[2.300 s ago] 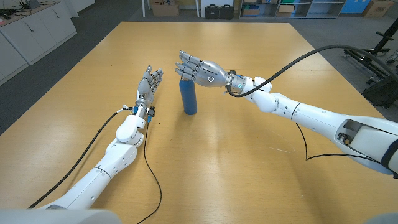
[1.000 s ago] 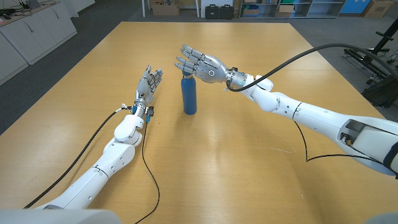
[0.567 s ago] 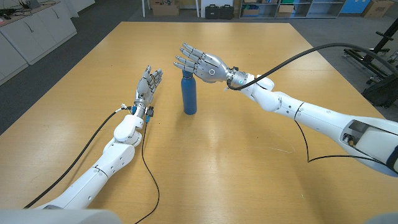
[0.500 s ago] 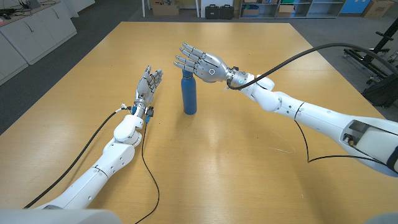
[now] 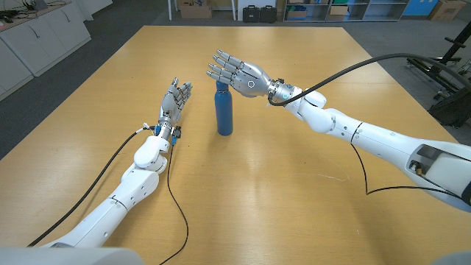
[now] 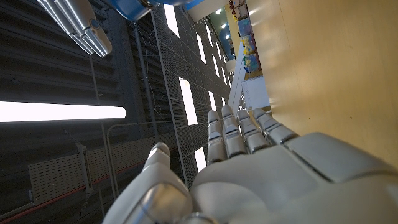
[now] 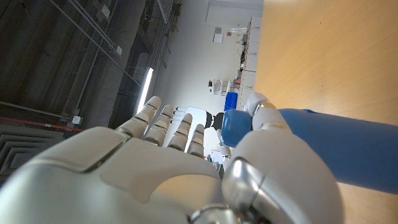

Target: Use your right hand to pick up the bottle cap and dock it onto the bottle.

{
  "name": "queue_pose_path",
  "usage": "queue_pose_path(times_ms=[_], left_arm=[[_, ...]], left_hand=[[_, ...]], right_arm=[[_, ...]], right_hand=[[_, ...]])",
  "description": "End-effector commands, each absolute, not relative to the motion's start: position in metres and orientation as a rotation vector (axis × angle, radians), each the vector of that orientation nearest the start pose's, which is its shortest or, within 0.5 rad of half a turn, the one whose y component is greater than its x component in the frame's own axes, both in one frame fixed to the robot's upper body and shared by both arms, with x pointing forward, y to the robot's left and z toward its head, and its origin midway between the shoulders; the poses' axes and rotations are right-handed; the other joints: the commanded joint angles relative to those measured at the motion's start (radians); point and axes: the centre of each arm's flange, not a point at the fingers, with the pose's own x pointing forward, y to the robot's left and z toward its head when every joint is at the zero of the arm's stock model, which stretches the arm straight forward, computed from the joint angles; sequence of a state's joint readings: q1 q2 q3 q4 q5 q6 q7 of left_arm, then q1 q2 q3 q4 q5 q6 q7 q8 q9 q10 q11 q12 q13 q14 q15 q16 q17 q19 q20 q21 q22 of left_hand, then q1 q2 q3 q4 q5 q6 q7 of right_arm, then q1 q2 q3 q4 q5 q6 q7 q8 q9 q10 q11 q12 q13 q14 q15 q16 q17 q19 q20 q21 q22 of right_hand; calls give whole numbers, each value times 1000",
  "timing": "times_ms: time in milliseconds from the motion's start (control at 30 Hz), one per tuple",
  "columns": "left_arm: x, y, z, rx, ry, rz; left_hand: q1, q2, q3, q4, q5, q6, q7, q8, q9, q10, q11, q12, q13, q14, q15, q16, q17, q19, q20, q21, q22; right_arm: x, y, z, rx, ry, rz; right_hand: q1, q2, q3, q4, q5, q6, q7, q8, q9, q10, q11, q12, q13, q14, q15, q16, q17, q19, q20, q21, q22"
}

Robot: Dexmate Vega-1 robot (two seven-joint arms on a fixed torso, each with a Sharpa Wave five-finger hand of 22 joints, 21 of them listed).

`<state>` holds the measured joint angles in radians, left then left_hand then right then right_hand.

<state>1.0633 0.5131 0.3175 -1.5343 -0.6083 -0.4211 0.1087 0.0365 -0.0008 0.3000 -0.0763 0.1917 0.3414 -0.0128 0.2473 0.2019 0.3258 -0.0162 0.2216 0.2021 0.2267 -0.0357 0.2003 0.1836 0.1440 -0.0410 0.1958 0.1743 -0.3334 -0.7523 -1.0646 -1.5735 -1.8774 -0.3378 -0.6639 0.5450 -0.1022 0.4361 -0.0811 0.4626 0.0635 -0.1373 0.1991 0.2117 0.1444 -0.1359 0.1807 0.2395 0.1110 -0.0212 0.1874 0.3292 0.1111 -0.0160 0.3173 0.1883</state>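
Observation:
A blue bottle (image 5: 223, 114) stands upright near the middle of the wooden table (image 5: 294, 191), and its blue cap (image 5: 221, 87) sits on its top. My right hand (image 5: 237, 76) hovers just above and behind the cap, fingers straight and spread, holding nothing. In the right wrist view the thumb of my right hand (image 7: 155, 168) shows beside the cap (image 7: 233, 127) and the bottle (image 7: 348, 152); I cannot tell if it touches. My left hand (image 5: 175, 99) is held above the table left of the bottle, fingers stretched out and empty, as my left hand (image 6: 261, 168) also appears in its wrist view.
A black cable (image 5: 383, 62) arcs over my right arm. White cabinets (image 5: 37, 37) line the far left. Boxes and cases (image 5: 257, 11) stand on the floor beyond the table's far edge. Dark equipment (image 5: 452, 81) stands at the right.
My right hand has risen a little off the bottle's top and opened away from it, so the cap now shows on the bottle. The left arm and bottle have not moved.

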Motion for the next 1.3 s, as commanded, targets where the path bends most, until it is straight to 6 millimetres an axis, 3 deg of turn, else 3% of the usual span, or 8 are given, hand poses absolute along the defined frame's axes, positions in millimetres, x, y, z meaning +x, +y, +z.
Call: queue_pose_path(times_ms=[33, 300, 533, 633, 833, 967, 1067, 1300], left_arm=[[590, 272, -53, -108, -714, -164], [588, 268, -52, -97, -708, -165], [579, 263, -55, -82, -706, -146], [574, 263, -61, -84, -702, -131], [566, 264, -63, -81, -717, -148], [565, 270, -61, -85, -719, -197], [564, 275, -59, -82, -723, -217], [561, 283, -53, -82, -730, -211]], left_hand=[[-1, 7, 2, -3, -6, 9, -1, -6, 6, 4, -3, -1, 6, 10, -30, -1, 5, 0, -9, -2, 3], [-1, 7, 2, -3, -6, 9, -3, -7, 6, 5, -4, -2, 6, 10, -30, -1, 5, -1, -8, -2, 3], [-1, 8, 2, -4, -6, 9, -1, -7, 6, 6, -2, -1, 6, 11, -30, 0, 5, -1, -10, -2, 3], [-1, 8, 2, -4, -6, 10, -1, -7, 6, 8, -1, -1, 6, 12, -30, 0, 5, 0, -11, -1, 3], [-1, 8, 2, -4, -6, 12, -1, -7, 6, 10, -1, 0, 6, 16, -32, 2, 5, 2, -12, -1, 3], [-1, 8, 2, -5, -6, 13, -1, -7, 6, 9, -1, -1, 6, 17, -32, 2, 5, 4, -13, 0, 3], [-1, 8, 2, -5, -6, 14, -1, -7, 6, 9, -3, -1, 6, 16, -33, 1, 5, 5, -14, 0, 3], [-2, 7, 2, -5, -6, 15, 0, -7, 6, 11, -1, -1, 6, 17, -33, 1, 5, 6, -14, 1, 3]], right_arm=[[542, -102, 84, -2400, -1850, -936], [539, -113, 87, -2367, -1769, -941], [528, -118, 87, -2313, -1706, -945], [520, -118, 87, -2254, -1654, -948], [512, -116, 83, -2180, -1593, -955], [510, -117, 83, -2138, -1484, -939], [507, -125, 85, -2044, -1408, -925], [505, -160, 70, -1777, -1286, -877]], right_hand=[[-6, -1, -4, 0, 7, -12, 1, -4, 4, -10, -1, -1, 4, -6, 0, 4, 1, 2, -4, -5, 4], [-7, 1, -5, -4, 22, 28, 10, 21, 4, 47, -25, 26, 3, 41, -39, 31, -8, 49, -31, 5, 3], [-5, 9, -3, -5, 30, 44, 31, 29, 4, 57, -24, 29, 2, 57, -59, 36, -14, 67, -50, 7, 2], [-4, 29, 5, 0, 33, 35, 52, 27, 4, 66, -17, 32, 0, 61, -66, 37, -18, 71, -63, 6, 2], [1, 52, 14, 2, 34, 38, 52, 29, 4, 69, -16, 32, -1, 63, -69, 37, -21, 74, -68, 5, 2], [15, 84, 31, 1, 34, 58, 46, 38, 3, 90, -22, 37, -4, 79, -84, 41, -28, 90, -76, 7, 1], [19, 91, 35, 0, 33, 67, 45, 42, 3, 101, -26, 41, -5, 90, -86, 44, -31, 97, -78, 8, 1], [37, 110, 51, -16, 22, 153, 55, 76, 1, 176, -29, 62, -7, 154, -103, 59, -50, 161, -91, 23, 0]])
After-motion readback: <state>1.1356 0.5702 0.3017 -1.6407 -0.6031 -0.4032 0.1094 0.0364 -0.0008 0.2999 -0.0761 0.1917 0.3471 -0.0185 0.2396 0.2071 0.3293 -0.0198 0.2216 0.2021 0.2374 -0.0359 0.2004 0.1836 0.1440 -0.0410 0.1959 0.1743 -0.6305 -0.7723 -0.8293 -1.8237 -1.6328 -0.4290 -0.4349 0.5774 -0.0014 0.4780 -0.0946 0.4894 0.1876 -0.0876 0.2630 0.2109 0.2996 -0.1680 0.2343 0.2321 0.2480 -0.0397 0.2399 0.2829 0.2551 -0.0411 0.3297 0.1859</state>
